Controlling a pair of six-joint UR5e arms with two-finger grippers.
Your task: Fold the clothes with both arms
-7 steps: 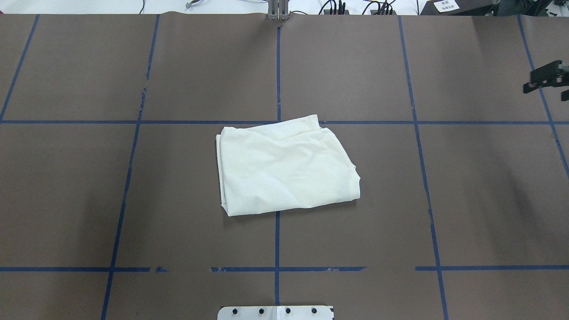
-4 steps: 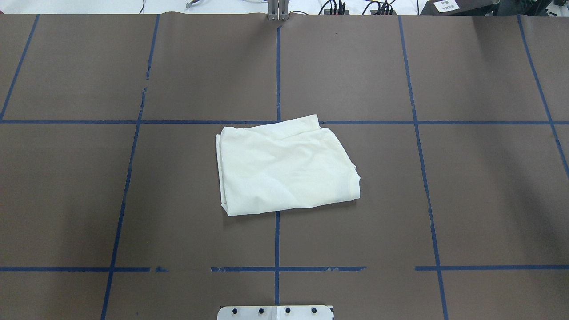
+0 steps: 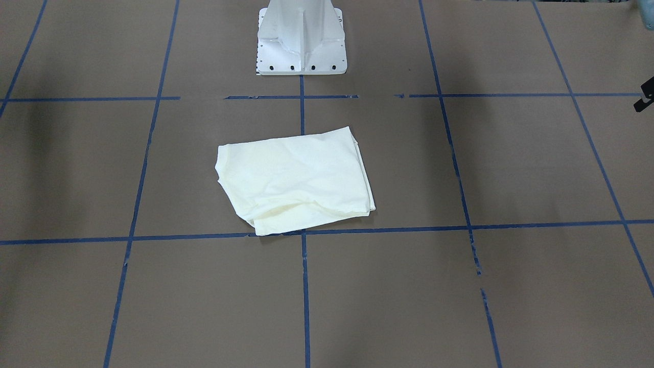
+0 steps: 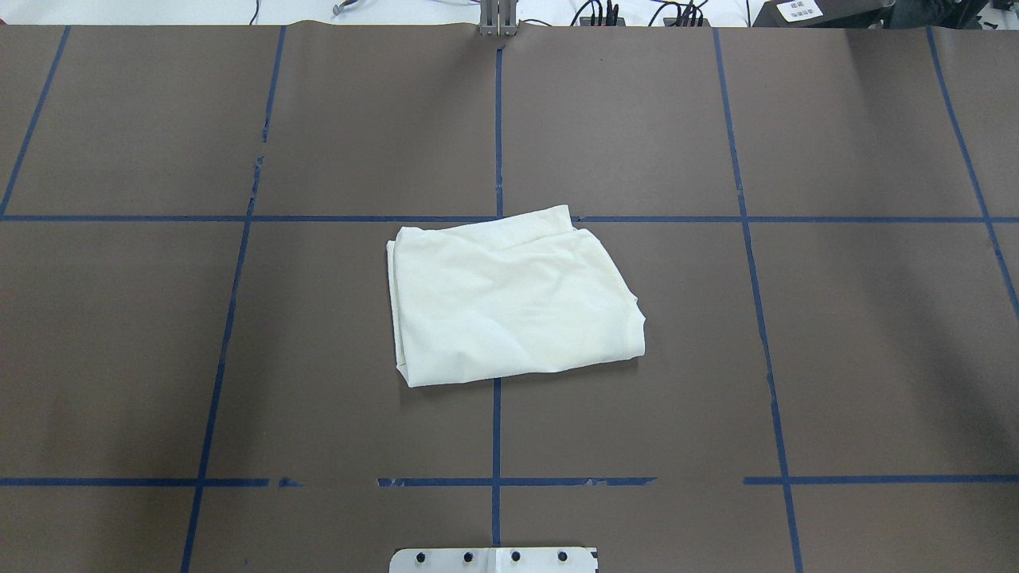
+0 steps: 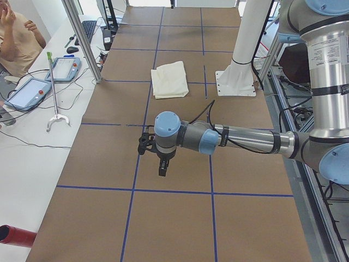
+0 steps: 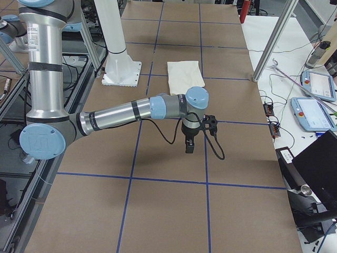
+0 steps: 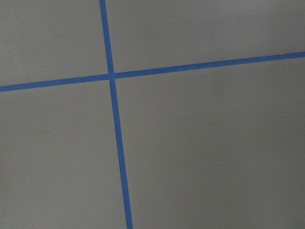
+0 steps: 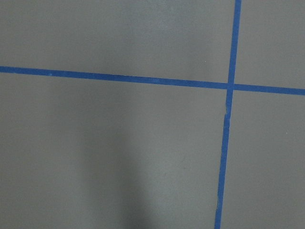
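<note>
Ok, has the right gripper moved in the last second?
Yes. The right gripper left the overhead view rightward, off the blue tape line it hung over.

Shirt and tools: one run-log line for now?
shirt: folded on table | left tool: off shirt, state unclear | right tool: off shirt, state unclear

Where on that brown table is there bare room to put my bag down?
Every taped square beside and beyond the folded cream shirt is bare. Narrowest: between shirt and white base plate. The black left gripper and right gripper hover over the brown table's ends.
</note>
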